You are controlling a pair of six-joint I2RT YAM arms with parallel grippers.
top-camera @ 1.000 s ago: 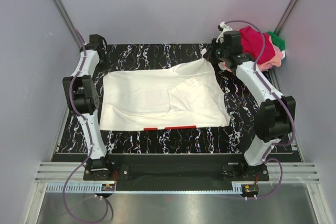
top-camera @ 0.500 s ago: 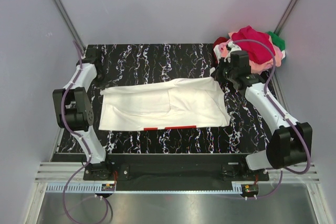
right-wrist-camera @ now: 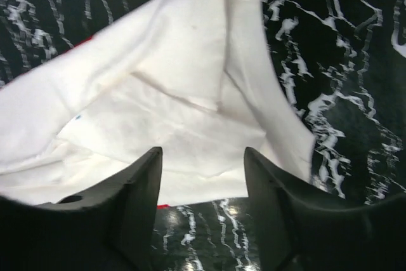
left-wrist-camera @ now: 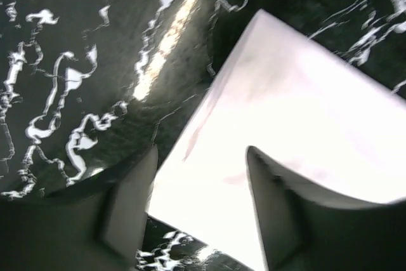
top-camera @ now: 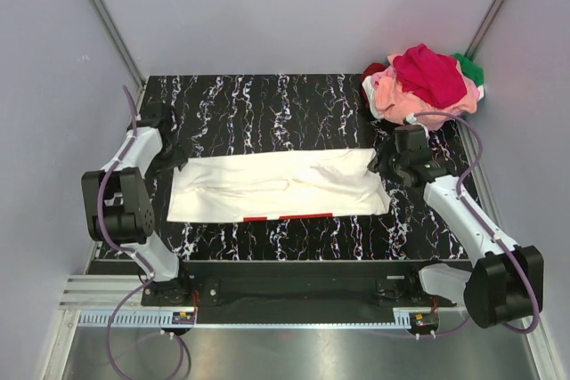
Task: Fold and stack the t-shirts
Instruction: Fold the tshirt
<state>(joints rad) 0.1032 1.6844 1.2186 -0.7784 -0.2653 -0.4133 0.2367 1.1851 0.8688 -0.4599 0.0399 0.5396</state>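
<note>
White t-shirt (top-camera: 276,186), red strip (top-camera: 289,217); pile (top-camera: 427,82) pink, magenta, green; table (top-camera: 267,104) black, white-veined.

A lab booth: grey walls (top-camera: 285,15), marbled bench (top-camera: 267,100).

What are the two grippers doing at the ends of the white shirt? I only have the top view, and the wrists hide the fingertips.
Observer: In the left wrist view the left gripper is open, jaws apart over a corner of the white shirt, no cloth pinched.
Operator: And the right one?
Observer: The right wrist view shows the right gripper open too, nothing between its jaws.
Operator: Is the cloth flat there?
Observer: Not quite; overlapping layers and a crease show below that gripper.
</note>
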